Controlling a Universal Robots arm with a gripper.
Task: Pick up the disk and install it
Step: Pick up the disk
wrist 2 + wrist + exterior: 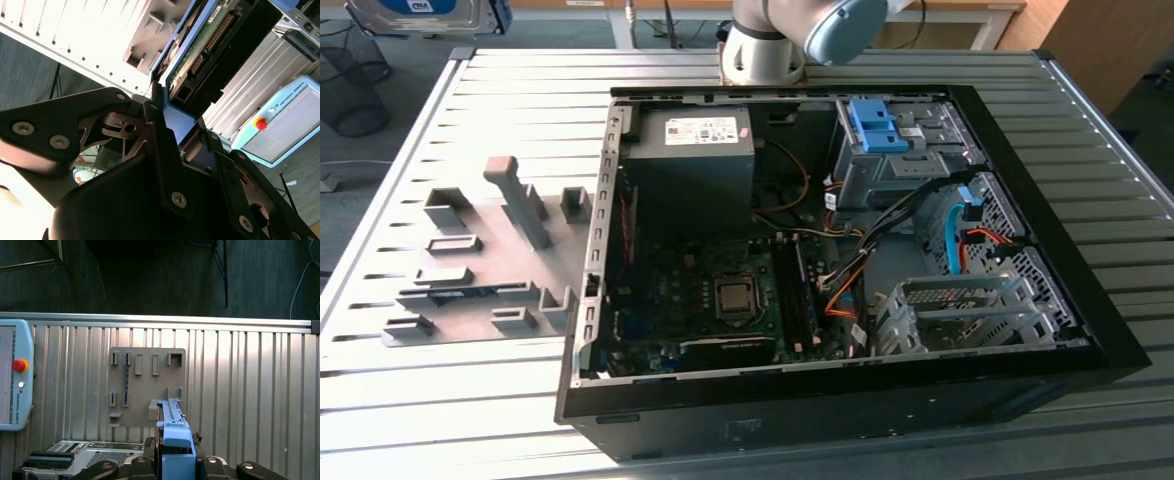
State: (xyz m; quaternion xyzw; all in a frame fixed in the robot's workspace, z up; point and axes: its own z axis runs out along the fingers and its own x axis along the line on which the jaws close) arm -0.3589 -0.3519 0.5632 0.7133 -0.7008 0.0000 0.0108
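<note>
Firm clamp of the hand [175, 460] on the disk [170, 412], pinched by its blue caddy [177, 437], above the ribbed tabletop [250, 390]. Probably rigid, dense, shock-sensitive; safest gripped at the caddy, clear of the bare circuit board [197, 52]. Open computer case [854, 410] mid-frame in the exterior view, grey fixture plate [494, 225] at left.
</note>
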